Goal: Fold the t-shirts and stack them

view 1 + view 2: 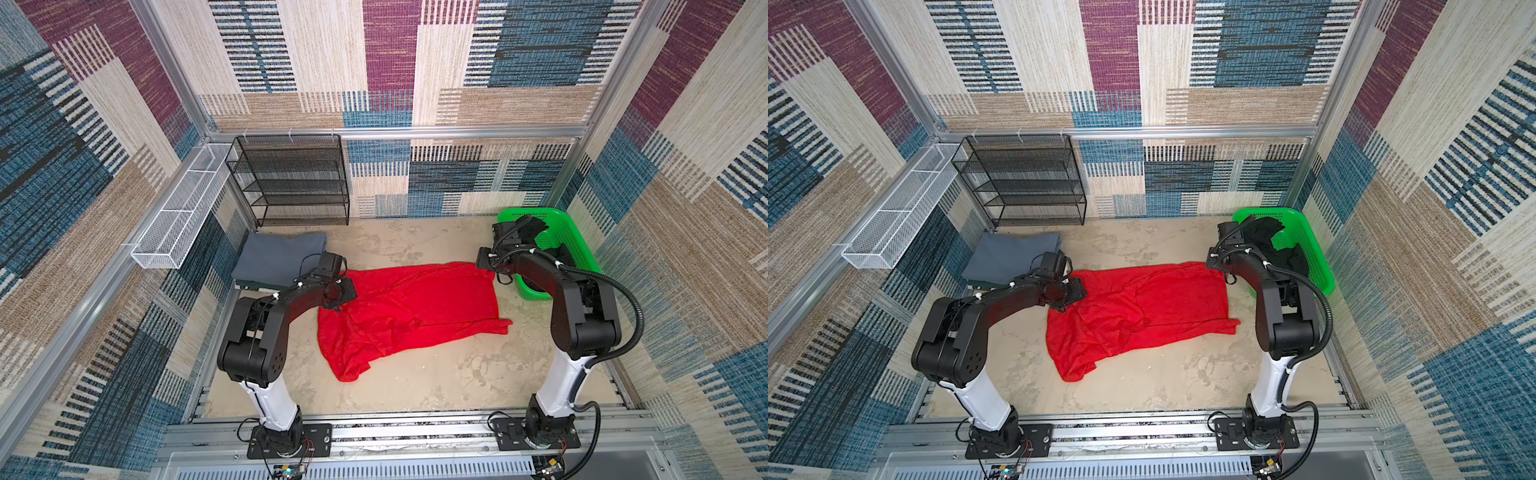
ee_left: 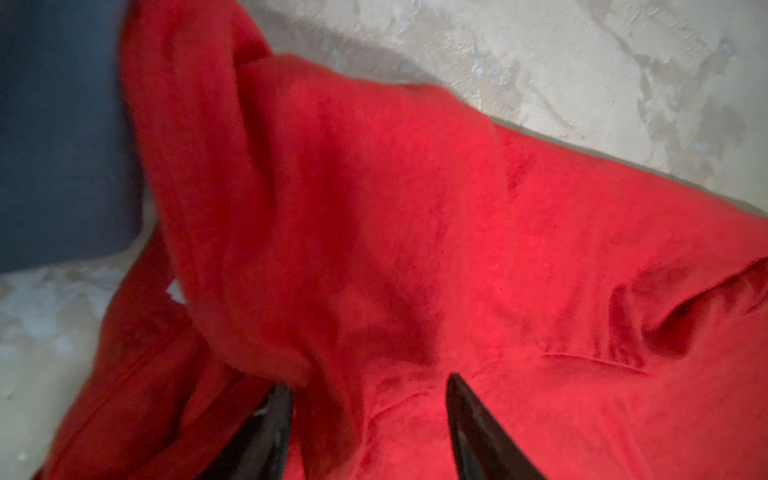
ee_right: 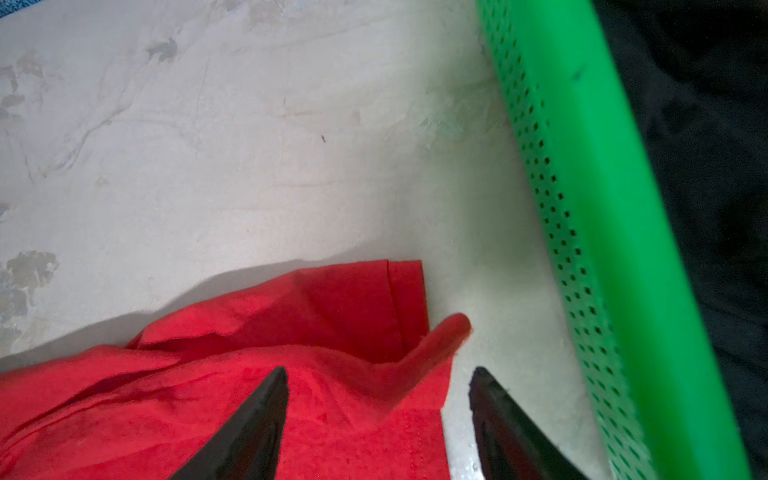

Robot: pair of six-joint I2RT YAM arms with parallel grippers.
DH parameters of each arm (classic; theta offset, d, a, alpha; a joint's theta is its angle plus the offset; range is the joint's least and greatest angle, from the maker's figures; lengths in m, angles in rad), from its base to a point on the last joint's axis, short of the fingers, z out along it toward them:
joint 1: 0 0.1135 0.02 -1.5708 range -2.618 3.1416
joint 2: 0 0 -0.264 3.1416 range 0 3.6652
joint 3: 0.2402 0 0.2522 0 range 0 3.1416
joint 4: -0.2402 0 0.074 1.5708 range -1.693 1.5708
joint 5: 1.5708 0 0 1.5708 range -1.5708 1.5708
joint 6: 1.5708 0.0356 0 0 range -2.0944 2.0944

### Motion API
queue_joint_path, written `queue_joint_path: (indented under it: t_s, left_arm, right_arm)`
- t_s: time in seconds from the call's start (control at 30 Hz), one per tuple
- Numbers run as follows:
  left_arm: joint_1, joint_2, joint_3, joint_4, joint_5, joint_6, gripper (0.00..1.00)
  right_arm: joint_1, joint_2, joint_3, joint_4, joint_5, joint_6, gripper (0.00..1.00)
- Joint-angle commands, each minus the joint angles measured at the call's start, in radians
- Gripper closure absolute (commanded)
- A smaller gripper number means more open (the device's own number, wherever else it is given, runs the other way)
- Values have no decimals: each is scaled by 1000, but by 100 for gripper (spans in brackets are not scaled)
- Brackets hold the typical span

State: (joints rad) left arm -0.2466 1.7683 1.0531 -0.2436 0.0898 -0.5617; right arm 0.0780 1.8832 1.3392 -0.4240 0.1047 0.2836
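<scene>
mottled beige tabletop (image 1: 415, 395) bears a crumpled red t-shirt (image 1: 415, 307) beneath left hand (image 2: 369, 381) and right hand (image 3: 381, 370), both parted, empty

Your two top views hang high above the near edge, side by side, looking down and away toward the far wall (image 1: 415, 62). Both take in the whole table (image 1: 415, 395), from the black rack (image 1: 291, 183) at far left to the green basket (image 1: 557, 232) at far right. Your left wrist camera sits very close over the left end of the red t-shirt (image 2: 415, 208), with the grey t-shirt (image 2: 54, 145) just inside its frame. Your right wrist camera is equally close over that shirt's far right corner, facing the far side, the basket's wall just to the right. The wrist views share only that shirt.
</scene>
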Motion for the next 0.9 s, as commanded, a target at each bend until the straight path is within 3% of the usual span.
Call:
queue_joint_path:
  t_s: [0.0,0.27,0.47,0.53,0.63,0.87]
  left_arm:
    - [2,12,24,6,23,11,46]
    - [1,32,63,5,37,14,67]
    - [2,46,96,-5,44,22,88]
    - [3,47,108,-15,43,24,100]
    - [4,39,122,-29,27,31,100]
    - [42,-6,110,-28,22,30,100]
  right_arm:
    - [0,3,0,18,-6,-1,30]
    - [0,-7,-30,22,9,-17,41]
    - [0,5,-28,29,16,-20,54]
    - [1,11,-24,28,17,-22,59]
    - [0,23,-18,30,22,-24,63]
    - [0,33,-2,33,37,-29,86]
